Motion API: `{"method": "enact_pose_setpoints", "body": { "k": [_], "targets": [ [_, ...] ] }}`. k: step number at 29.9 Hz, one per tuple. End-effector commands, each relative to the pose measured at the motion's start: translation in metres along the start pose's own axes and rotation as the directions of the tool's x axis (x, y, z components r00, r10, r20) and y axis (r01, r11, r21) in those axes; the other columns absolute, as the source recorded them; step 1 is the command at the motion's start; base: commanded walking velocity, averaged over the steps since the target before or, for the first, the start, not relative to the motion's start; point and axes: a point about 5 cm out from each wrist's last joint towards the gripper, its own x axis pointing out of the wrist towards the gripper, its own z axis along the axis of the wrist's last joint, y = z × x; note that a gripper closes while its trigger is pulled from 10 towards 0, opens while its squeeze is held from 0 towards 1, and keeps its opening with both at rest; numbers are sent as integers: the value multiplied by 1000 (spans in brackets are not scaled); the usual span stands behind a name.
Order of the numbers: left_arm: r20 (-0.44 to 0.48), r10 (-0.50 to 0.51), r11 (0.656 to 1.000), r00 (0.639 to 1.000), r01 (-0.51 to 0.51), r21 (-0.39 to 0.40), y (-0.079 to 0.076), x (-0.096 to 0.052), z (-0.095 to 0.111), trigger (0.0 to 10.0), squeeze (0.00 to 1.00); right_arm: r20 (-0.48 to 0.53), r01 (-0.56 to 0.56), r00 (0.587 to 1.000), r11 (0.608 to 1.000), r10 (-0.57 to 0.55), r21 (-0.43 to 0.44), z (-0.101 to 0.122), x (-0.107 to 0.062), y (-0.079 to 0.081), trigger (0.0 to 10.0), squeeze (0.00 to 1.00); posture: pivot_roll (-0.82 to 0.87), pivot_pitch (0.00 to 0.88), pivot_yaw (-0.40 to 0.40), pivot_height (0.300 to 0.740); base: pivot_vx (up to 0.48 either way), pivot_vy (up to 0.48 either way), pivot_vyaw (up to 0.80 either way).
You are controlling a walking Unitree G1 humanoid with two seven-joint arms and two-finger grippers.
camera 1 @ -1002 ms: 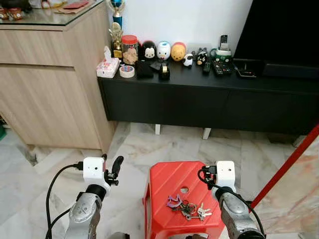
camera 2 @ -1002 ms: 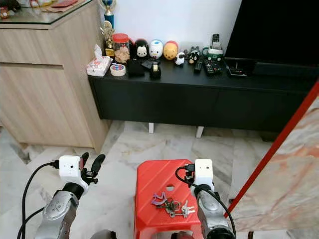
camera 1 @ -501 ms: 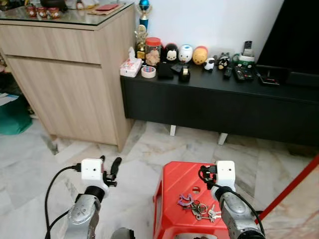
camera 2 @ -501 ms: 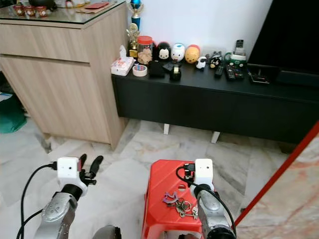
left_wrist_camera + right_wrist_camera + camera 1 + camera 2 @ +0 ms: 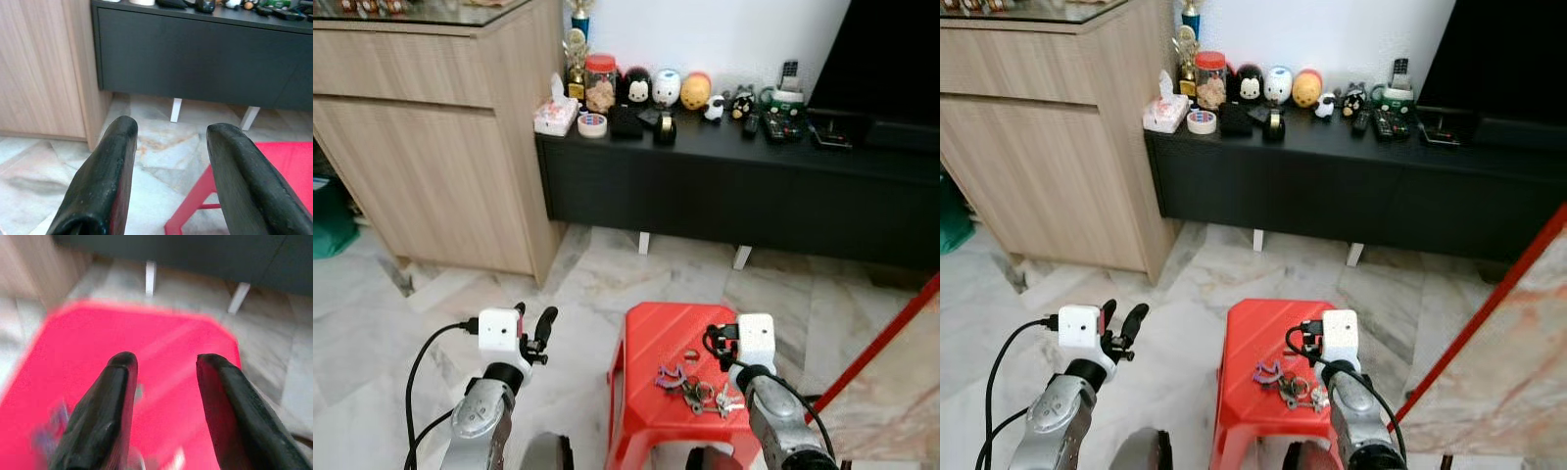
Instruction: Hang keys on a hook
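A bunch of keys [image 5: 696, 392] with a purple tag lies on a red plastic stool [image 5: 656, 338] on the marble floor just ahead of me. My right gripper [image 5: 164, 363] hovers open over the stool's top, near the keys, with nothing between its fingers. Its white wrist camera box [image 5: 756, 342] stands right of the keys. My left gripper [image 5: 534, 321] is held open and empty over the floor, left of the stool.
A low black TV console [image 5: 724, 186] stands against the far wall, carrying toy figures, a jar, a tape roll, a tissue box and remotes. On the left is a wooden cabinet [image 5: 440, 147]. A red-edged marble panel [image 5: 901, 343] leans at the right.
The camera has swung and shifted, so the whole room has slid in view. The keys stay on the stool, and both grippers keep their poses.
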Motion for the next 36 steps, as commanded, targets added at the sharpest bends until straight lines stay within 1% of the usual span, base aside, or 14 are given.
{"method": "enact_pose_setpoints", "body": {
  "k": [1, 4, 5, 7, 9, 15, 18, 19, 22, 27, 28, 29, 33, 36],
  "targets": [
    [-11, -4, 1000, 1000, 4, 0, -1, 0, -2, 10000, 0, -81, -15, 997, 999, 11, -48, -12, -2, -2, 10000, 0, 3, 0, -80, 594, 0, 0, 0],
    [-12, -4, 1000, 1000, 4, -2, -2, 0, -2, 10000, 0, -87, -106, 991, 991, 99, -80, -9, 0, 5, 10000, 0, 14, 0, -83, 594, 0, 0, 0],
    [-12, -4, 1000, 1000, 4, -2, -2, 0, -2, 10000, 0, -87, -106, 991, 991, 99, -80, -9, 0, 5, 10000, 0, 14, 0, -83, 594, 0, 0, 0],
    [-13, -4, 1000, 1000, 4, 2, -1, -1, -2, 10000, 0, -91, -179, 981, 978, 170, -103, -1, 4, 10, 10000, 0, 20, 0, -88, 594, 0, 0, 0],
    [-15, -5, 1000, 1000, 5, 3, -1, -3, -3, 10000, 0, -96, -219, 973, 968, 208, -124, 7, 7, 13, 10000, 0, 25, 0, -89, 594, 0, 0, 0],
    [-13, 1, 1000, 1000, -1, 5, -2, -6, -3, 10000, 0, -84, -254, 966, 955, 243, -154, 22, 13, 15, 10000, 0, 42, 7, -97, 594, 0, 0, 0],
    [-11, 4, 1000, 1000, -4, 6, -2, -9, -2, 10000, 0, -79, -262, 964, 954, 252, -148, 30, 16, 15, 10000, 12, 56, 24, -102, 594, 0, 0, 0],
    [-10, 5, 1000, 1000, -5, 7, -2, -9, -1, 10000, 0, -71, -265, 964, 954, 257, -137, 33, 17, 16, 10000, 1000, 60, 31, -103, 594, 0, 0, 0],
    [-9, 9, 1000, 1000, -9, 8, -2, -10, 0, 10000, 0, -58, -266, 964, 956, 261, -124, 37, 18, 17, 10000, 1000, 62, 39, -103, 594, 0, 0, 0],
    [-9, 16, 1000, 1000, -16, 10, -1, -13, 1, 10000, 0, -66, -272, 962, 951, 264, -148, 37, 19, 20, 10000, 1000, 71, 65, -110, 594, 0, 0, 0],
    [-10, 17, 1000, 1000, -17, 10, -1, -14, 1, 10000, 0, -69, -271, 962, 950, 264, -152, 37, 19, 20, 10000, 784, 72, 69, -111, 594, 0, 0, 0],
    [-12, 18, 1000, 1000, -18, 9, 0, -14, 1, 10000, 0, -74, -271, 962, 949, 262, -165, 37, 19, 21, 10000, 0, 72, 73, -111, 594, 0, 0, 0],
    [-12, 23, 1000, 1000, -23, 6, -1, -16, 2, 10000, 0, -72, -269, 963, 948, 260, -169, 39, 20, 21, 10000, 0, 73, 87, -114, 594, 0, 0, 0],
    [-8, 26, 1000, 1000, -26, -1, -1, -16, 4, 10000, 0, -46, -252, 968, 954, 248, -162, 45, 21, 20, 10000, 0, 71, 91, -115, 594, 0, 0, 0]
  ]
}}
